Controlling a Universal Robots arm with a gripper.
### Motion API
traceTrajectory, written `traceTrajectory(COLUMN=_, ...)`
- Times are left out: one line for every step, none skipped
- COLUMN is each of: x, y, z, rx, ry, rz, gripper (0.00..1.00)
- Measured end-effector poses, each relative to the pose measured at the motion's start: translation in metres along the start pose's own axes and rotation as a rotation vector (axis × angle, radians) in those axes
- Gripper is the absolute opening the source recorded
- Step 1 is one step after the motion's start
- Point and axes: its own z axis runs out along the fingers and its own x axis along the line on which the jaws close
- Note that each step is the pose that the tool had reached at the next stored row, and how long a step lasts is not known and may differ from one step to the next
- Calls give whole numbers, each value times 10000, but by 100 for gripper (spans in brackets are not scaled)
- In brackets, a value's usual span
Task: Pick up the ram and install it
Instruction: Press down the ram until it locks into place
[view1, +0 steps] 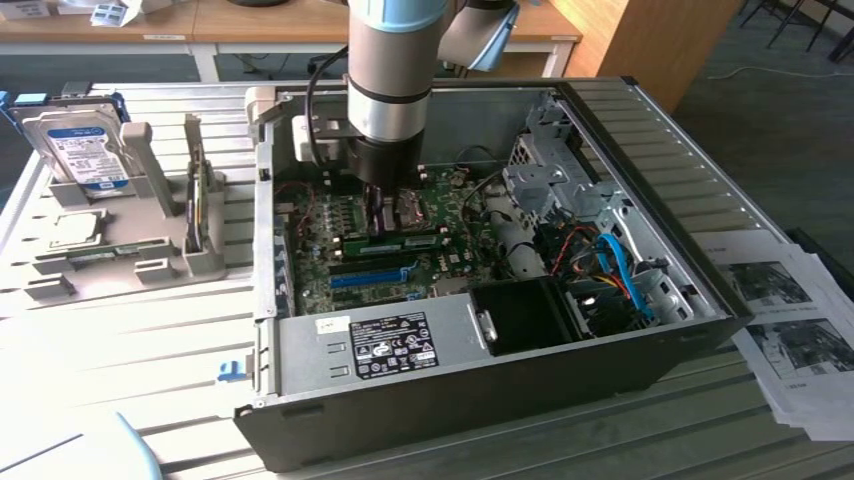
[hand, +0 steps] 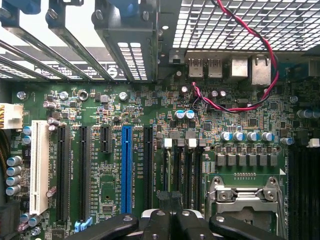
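The open computer case (view1: 441, 400) lies on its side with the motherboard (hand: 100, 110) facing up. The ram (view1: 407, 242), a thin green stick, stands on edge in the board beside the long blue slot (view1: 367, 277). My gripper (view1: 379, 222) reaches straight down into the case, its tips at the ram's top edge near one end. In the wrist view the gripper (hand: 172, 200) hangs over the black memory slots (hand: 176, 165), and the black fingers (hand: 160, 220) are pressed together. I cannot tell whether they pinch the stick or only rest on it.
A silver hard drive (view1: 78, 150) stands in a grey holder (view1: 160, 180) at the exterior view's left. Printed papers (view1: 787, 320) lie at the right. Inside the case are a drive cage (view1: 561, 170), a black fan (view1: 527, 315), the processor socket (hand: 245, 200) and a red-black wire (hand: 240, 65).
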Motion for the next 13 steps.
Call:
traceTrajectory(x=0, y=0, z=0, rx=0, ry=0, rz=0, gripper=9)
traceTrajectory(x=0, y=0, z=0, rx=0, ry=1, rz=0, gripper=9)
traceTrajectory(x=0, y=0, z=1, rx=0, ry=1, rz=0, gripper=9)
traceTrajectory(x=0, y=0, z=3, rx=0, ry=0, rz=0, gripper=9)
traceTrajectory(x=0, y=0, z=4, rx=-1, ry=1, rz=0, gripper=9)
traceTrajectory(x=0, y=0, z=5, rx=-1, ry=1, rz=0, gripper=9)
traceTrajectory(x=0, y=0, z=7, rx=-1, ry=1, rz=0, gripper=9)
traceTrajectory(x=0, y=0, z=7, rx=-1, ry=1, rz=0, gripper=9)
traceTrajectory(x=0, y=0, z=9, rx=0, ry=1, rz=0, gripper=9)
traceTrajectory(x=0, y=0, z=10, rx=0, ry=1, rz=0, gripper=9)
traceTrajectory(x=0, y=0, z=11, rx=-1, ry=1, rz=0, gripper=9)
traceTrajectory(x=0, y=0, z=13, rx=-1, ry=1, rz=0, gripper=9)
traceTrajectory(x=0, y=0, z=14, rx=-1, ry=2, rz=1, gripper=9)
